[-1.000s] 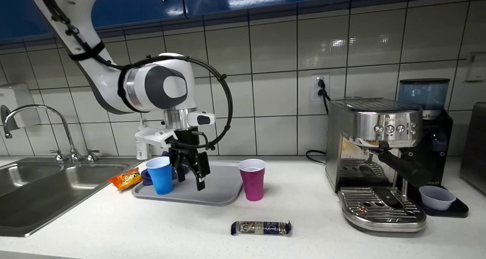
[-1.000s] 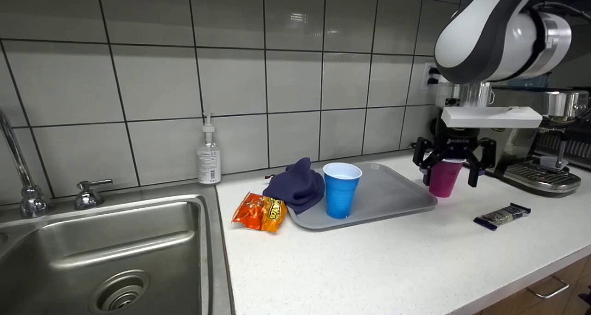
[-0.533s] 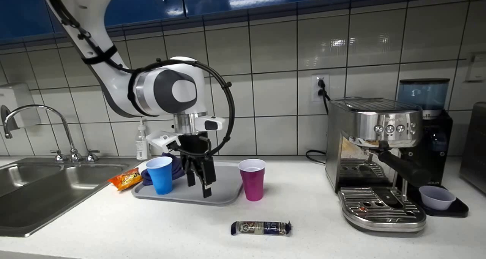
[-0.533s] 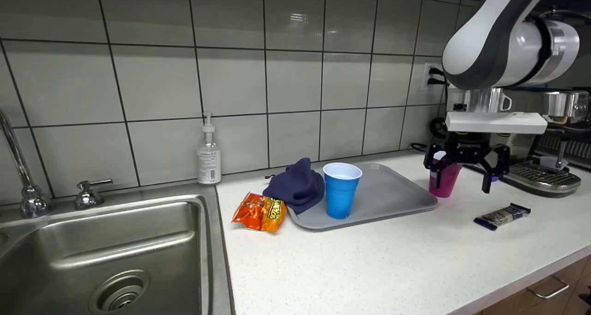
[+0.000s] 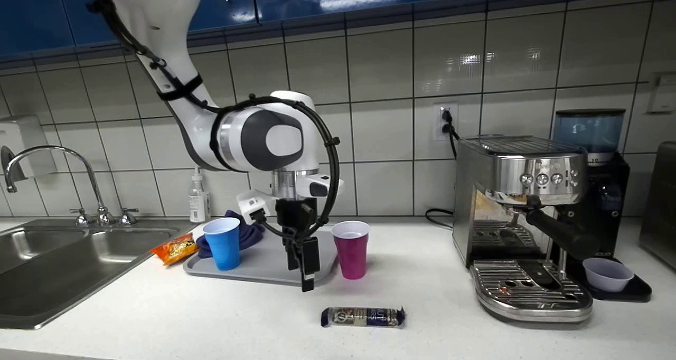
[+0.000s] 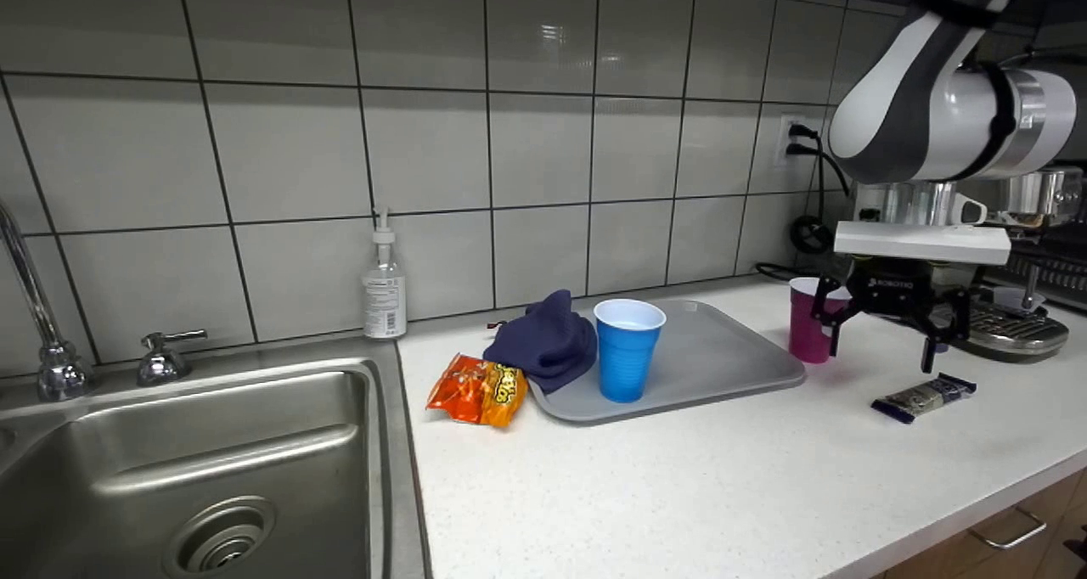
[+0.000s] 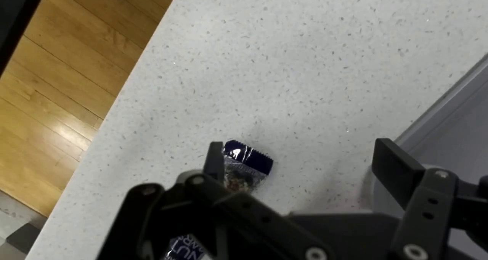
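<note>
My gripper is open and empty. It hangs above the counter in both exterior views (image 5: 301,276) (image 6: 881,358) and also shows in the wrist view (image 7: 299,151). A snack bar in a dark blue and clear wrapper lies flat on the counter in both exterior views (image 5: 363,316) (image 6: 924,398). In the wrist view one end of the bar (image 7: 247,162) shows beside the left finger, which hides its middle. A magenta cup with a white inside stands upright near the gripper in both exterior views (image 5: 351,254) (image 6: 807,328). In an exterior view a finger partly covers it.
A grey tray (image 5: 264,267) (image 6: 722,358) bears an upright blue cup (image 5: 223,246) (image 6: 627,358). A dark blue cloth (image 6: 548,341) and an orange packet (image 6: 480,390) lie at its end. A sink (image 6: 378,443) and an espresso machine (image 5: 528,170) flank the counter.
The arm has moved along the counter towards the snack bar, and the gripper has come lower. The gripper stays open. The cups, tray and bar have not moved.
</note>
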